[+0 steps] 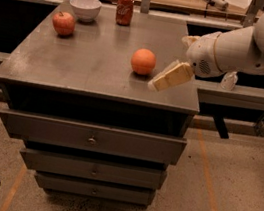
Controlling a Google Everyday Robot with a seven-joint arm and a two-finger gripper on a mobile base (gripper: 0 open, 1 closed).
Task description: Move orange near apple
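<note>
The orange [143, 61] sits on the grey cabinet top [93, 65], right of its middle. The red apple [63, 23] with a short stem sits at the far left of the top. My gripper [164, 79] comes in from the right on a white arm [245, 41] and hangs just right of the orange, close to it, over the front right part of the top. It holds nothing that I can see.
A white bowl [85, 8] stands behind the apple and a red soda can [124, 8] stands at the back middle. The cabinet has drawers [90, 138] below. A rail and benches run behind and to the right.
</note>
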